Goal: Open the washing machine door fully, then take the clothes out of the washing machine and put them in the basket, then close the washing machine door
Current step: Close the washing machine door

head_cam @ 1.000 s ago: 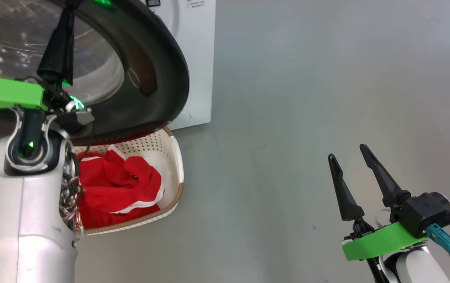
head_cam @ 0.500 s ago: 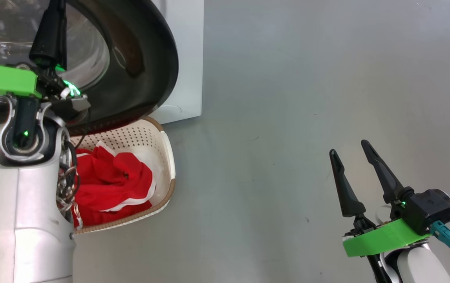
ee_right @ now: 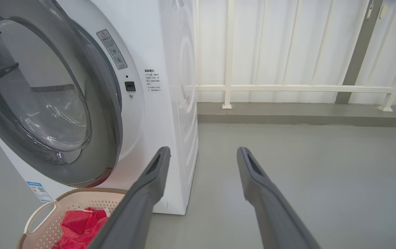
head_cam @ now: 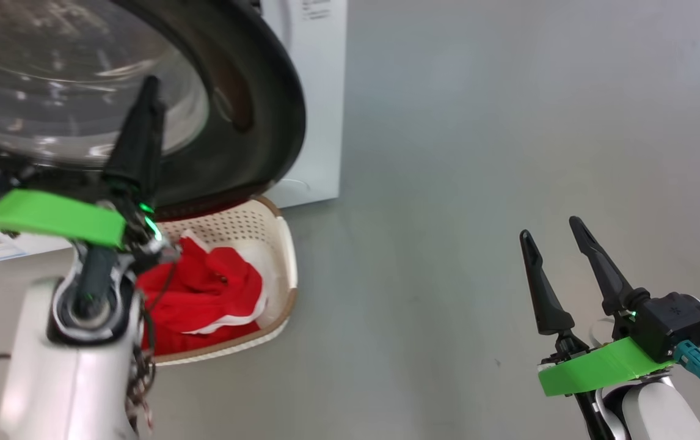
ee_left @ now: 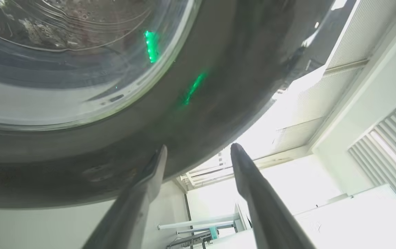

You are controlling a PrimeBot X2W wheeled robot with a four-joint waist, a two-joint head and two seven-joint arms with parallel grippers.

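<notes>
- The left gripper [ee_left: 199,148] has its two dark fingers spread apart with nothing between them; it holds nothing.
- The washing machine door [ee_left: 218,86] is straight ahead of the left gripper's fingertips; its glossy dark rim and bulging glass window lie just beyond them; one fingertip overlaps the rim in the left wrist view, and I cannot tell whether it touches.
- From the right wrist view, the door [ee_right: 110,117] stands open, out from the front of the washing machine [ee_right: 163,121].
- The right gripper [head_cam: 548,229] is also spread wide and empty; it hangs over bare grey floor [head_cam: 478,153], well apart from the left gripper and from the machine.
- The basket [head_cam: 286,263] sits on the floor below and behind the left gripper's fingers, beside its wrist, partly under the overhanging door; from the right gripper it lies far off to the left, and in the right wrist view its rim [ee_right: 42,211] shows low beside that gripper's left finger.
- The clothes [head_cam: 203,293] lie bunched inside the basket, red with white trim; they are below the left wrist and touch neither gripper.
- A small blue label [ee_right: 39,190] sits low on the machine's front, ahead and left of the right gripper; a white railing [ee_right: 229,52] stands beyond its fingertips.
</notes>
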